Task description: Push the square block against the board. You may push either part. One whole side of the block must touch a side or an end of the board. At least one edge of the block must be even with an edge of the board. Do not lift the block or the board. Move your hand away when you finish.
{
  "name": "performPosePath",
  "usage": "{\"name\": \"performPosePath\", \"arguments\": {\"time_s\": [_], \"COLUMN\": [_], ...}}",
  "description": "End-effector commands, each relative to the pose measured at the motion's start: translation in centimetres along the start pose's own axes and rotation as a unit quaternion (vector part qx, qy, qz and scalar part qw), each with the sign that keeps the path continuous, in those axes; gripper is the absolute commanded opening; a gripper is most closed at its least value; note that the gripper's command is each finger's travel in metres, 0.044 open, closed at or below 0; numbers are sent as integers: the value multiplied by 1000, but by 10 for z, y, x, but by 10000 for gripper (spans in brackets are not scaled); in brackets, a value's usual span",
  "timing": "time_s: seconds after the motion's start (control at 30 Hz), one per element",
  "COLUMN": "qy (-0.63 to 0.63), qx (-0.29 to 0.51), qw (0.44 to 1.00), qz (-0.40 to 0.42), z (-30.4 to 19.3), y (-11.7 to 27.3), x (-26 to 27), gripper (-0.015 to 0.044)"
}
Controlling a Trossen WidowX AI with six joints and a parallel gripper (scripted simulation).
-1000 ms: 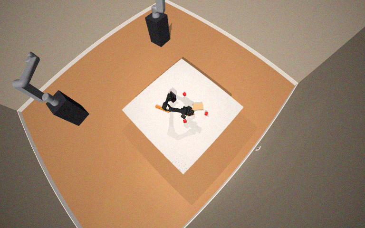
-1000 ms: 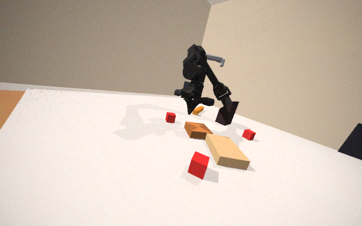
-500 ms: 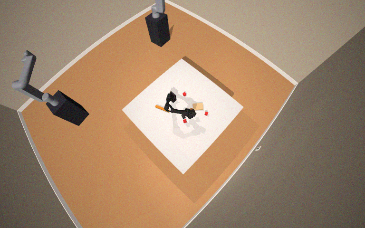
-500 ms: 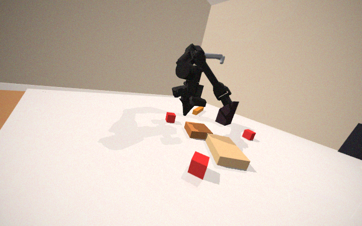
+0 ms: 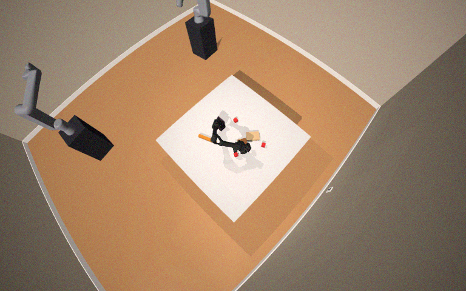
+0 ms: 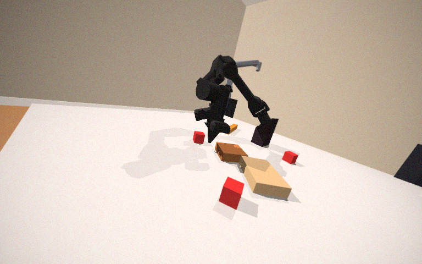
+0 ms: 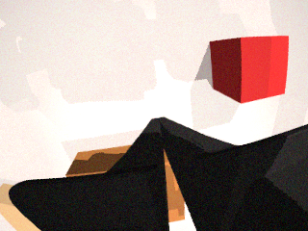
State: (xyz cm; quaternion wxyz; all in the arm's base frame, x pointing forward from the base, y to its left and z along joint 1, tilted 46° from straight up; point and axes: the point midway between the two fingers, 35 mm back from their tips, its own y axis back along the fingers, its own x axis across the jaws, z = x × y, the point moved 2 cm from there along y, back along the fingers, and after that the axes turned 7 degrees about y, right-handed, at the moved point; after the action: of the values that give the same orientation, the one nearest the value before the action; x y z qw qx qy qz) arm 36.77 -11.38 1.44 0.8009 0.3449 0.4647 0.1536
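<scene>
The brown square block [image 5: 242, 140] [image 6: 228, 148] [image 7: 101, 165] lies flat, partly covered by the arm in the top view and by the fingers in the wrist view. The tan board [image 5: 253, 136] [image 6: 270, 175] [image 7: 12, 209] lies flat beside it. The block is turned relative to the board, and one block corner is close to a board corner; I cannot tell whether they touch. My gripper [image 6: 210, 141] [image 7: 158, 123] is shut and empty. Its tips are low, just beyond the block's side away from the board in the exterior view. I cannot tell whether they touch the block.
Red cubes stand around the parts: one [image 5: 236, 154] [image 6: 198, 137] [image 7: 250, 67] near my gripper, one [image 5: 263, 144] [image 6: 231, 192] beside the board, one [image 5: 235, 120] [image 6: 289, 157] on the other side. An orange bar [image 5: 204, 137] [image 6: 233, 128] lies near the arm's base.
</scene>
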Motion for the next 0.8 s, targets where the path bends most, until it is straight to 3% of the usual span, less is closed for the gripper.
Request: {"name": "performPosePath", "arguments": {"time_s": [0.0, 0.77], "qy": [-4, -4], "qx": [6, 6], "qw": [1000, 1000], "qz": [-7, -6], "z": [-5, -17], "y": [-24, -24], "x": [-1, 2], "gripper": [0, 0]}}
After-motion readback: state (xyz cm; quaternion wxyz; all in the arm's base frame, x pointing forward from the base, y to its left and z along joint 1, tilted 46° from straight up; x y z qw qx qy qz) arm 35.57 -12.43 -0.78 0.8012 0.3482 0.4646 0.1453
